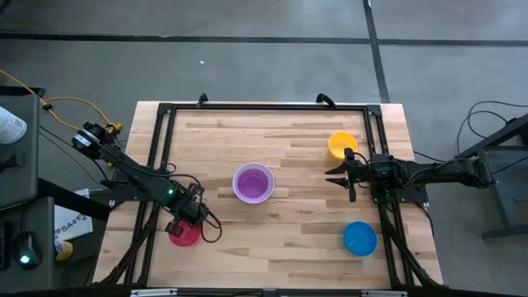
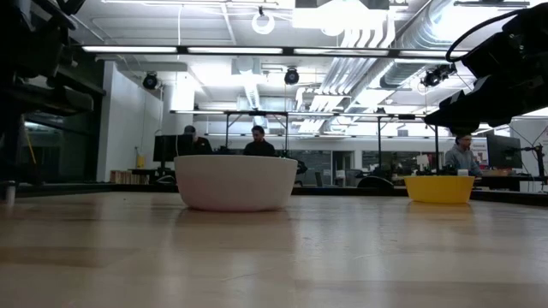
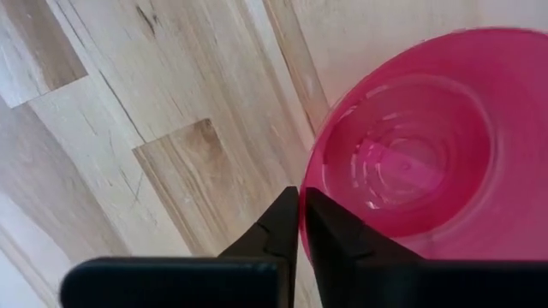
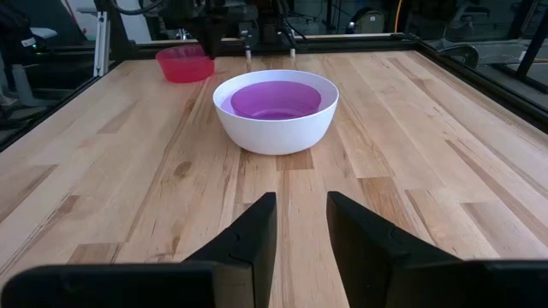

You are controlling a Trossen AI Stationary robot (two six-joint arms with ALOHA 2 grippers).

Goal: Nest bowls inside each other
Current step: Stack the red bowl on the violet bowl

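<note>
Purple bowl [image 1: 253, 183] is already sitting inside the white bowl [image 4: 276, 127] in the middle of the desk [image 1: 289, 140], so one nest is done. Three loose ones left: red-pink bowl [image 1: 185, 235] at the near left edge, yellow bowl [image 1: 341, 144] toward the far right, blue bowl [image 1: 360, 238] at the near right.

The step in hand looks like picking up the red-pink one. Left tool [image 3: 301, 218] is right at its rim, and in the left wrist view its fingers look nearly together with only a thin slit between them, sitting just at the bowl's edge. I honestly can't tell whether the rim is pinched in there or the fingers are just outside it. Right tool [image 4: 301, 224] hangs between the yellow and blue bowls, fingers apart, nothing in them, pointed at the white/purple stack.

Next move, I'd guess: make sure the rim is really caught, lift, carry it over to the stack and drop it centred in the purple one. Thin slick rim, so it could slip out easily.
</note>
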